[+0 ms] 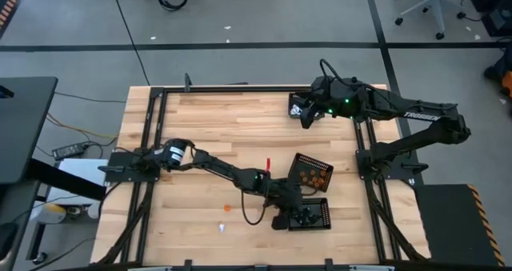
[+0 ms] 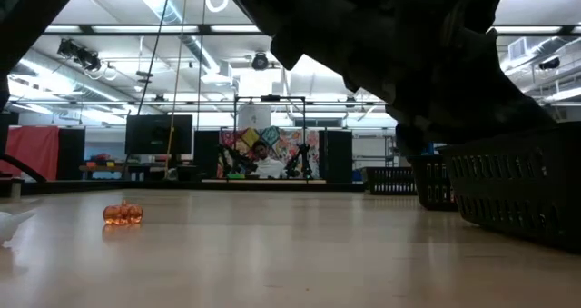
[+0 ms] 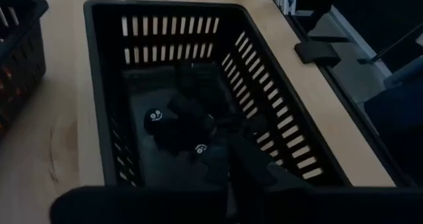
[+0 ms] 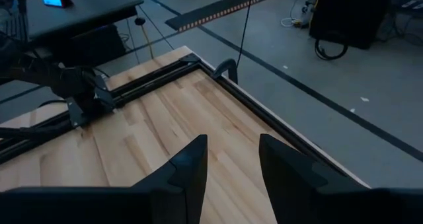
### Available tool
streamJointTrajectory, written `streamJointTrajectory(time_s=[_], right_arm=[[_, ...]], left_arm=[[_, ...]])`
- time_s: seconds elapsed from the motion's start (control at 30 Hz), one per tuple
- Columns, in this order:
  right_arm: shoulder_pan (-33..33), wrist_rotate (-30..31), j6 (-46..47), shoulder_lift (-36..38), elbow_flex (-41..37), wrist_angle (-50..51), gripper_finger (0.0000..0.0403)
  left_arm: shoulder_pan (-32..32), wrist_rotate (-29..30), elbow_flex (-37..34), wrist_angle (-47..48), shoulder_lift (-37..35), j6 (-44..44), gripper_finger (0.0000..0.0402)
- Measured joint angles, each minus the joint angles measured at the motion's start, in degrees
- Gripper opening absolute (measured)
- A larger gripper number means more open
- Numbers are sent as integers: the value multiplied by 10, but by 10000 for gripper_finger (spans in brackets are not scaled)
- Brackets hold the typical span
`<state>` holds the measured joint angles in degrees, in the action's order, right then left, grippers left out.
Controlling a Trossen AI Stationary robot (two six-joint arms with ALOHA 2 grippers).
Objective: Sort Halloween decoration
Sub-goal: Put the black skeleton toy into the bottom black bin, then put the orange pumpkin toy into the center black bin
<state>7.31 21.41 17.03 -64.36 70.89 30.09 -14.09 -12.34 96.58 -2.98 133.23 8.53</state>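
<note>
From above, your left hand (image 1: 298,217) sits over the near black tray (image 1: 320,215); the right hand (image 1: 304,113) waits at the counter's (image 1: 216,127) far edge. An orange figure (image 1: 226,208) and a white figure (image 1: 222,225) lie loose. At counter level, you see the orange pumpkin (image 2: 123,213). Your left wrist shows fingers (image 3: 254,164) pressed together above black figures (image 3: 178,125). Your right wrist shows fingers (image 4: 188,164) spread, empty.
</note>
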Motion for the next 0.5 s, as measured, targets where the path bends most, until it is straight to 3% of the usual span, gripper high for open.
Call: streamJointTrajectory(time_s=[0.23,0.5], right_arm=[[0,0,2,0,0,0,142],[-1,0,10,0,0,0,142]], left_arm=[[0,0,1,-2,1,4,56],[0,0,1,5,-7,12,142]])
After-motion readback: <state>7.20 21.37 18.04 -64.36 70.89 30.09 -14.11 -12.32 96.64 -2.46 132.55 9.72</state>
